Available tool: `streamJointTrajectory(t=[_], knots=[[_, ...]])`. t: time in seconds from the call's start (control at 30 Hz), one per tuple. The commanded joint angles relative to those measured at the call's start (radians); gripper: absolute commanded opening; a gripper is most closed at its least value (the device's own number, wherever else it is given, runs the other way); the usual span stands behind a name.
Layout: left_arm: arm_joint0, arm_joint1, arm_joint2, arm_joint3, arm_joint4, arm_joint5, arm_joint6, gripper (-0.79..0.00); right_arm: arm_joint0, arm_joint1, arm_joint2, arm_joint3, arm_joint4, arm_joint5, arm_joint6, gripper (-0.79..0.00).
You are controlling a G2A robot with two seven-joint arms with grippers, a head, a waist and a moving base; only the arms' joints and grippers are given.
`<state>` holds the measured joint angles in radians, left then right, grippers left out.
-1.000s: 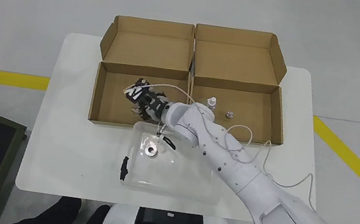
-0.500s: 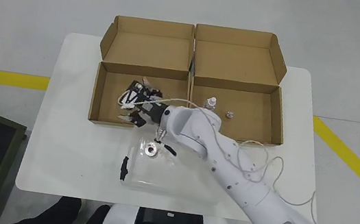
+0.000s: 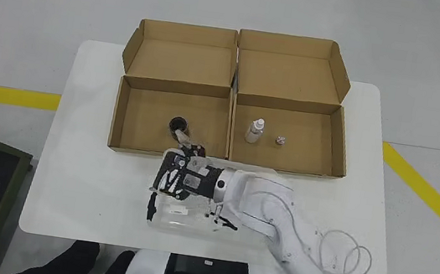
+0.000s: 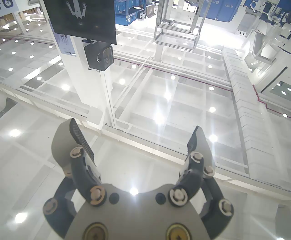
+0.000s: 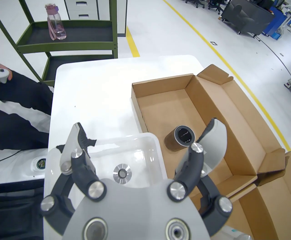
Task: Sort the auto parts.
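Observation:
My right gripper [image 5: 146, 136] [image 3: 167, 179] hangs open over the far-left corner of the clear plastic tray [image 5: 156, 145] [image 3: 241, 225], with nothing between its fingers. A round metal ring [image 5: 122, 173] lies in the tray just below it. A black cylinder [image 5: 179, 138] [image 3: 178, 123] stands upright in the left cardboard box [image 5: 204, 100] [image 3: 133, 121], close to the right finger [image 5: 216, 136]. My left gripper [image 4: 136, 138] is open and empty, pointing up at the ceiling.
The right cardboard box [image 3: 321, 143] holds a small white bottle-shaped part [image 3: 253, 129] and a small metal part [image 3: 280, 140]. A black strip [image 3: 151, 205] [image 5: 91, 142] sits at the tray's left end. White tabletop [image 3: 81, 160] lies free to the left.
My right gripper was inside the left box with a dark part. It has let the black cylinder go there and pulled back toward me, over the tray.

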<state>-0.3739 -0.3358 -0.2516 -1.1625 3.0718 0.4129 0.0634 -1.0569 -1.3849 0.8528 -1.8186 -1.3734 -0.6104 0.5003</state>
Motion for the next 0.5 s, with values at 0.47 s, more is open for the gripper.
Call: streamJointTrajectory(t=[0.47], knots=[[0.000,0.000,0.000,0.000,0.000,0.000,0.000,0.000,-0.084,0.032,0.011,0.038,-0.106,-0.079,-0.068,0.000]])
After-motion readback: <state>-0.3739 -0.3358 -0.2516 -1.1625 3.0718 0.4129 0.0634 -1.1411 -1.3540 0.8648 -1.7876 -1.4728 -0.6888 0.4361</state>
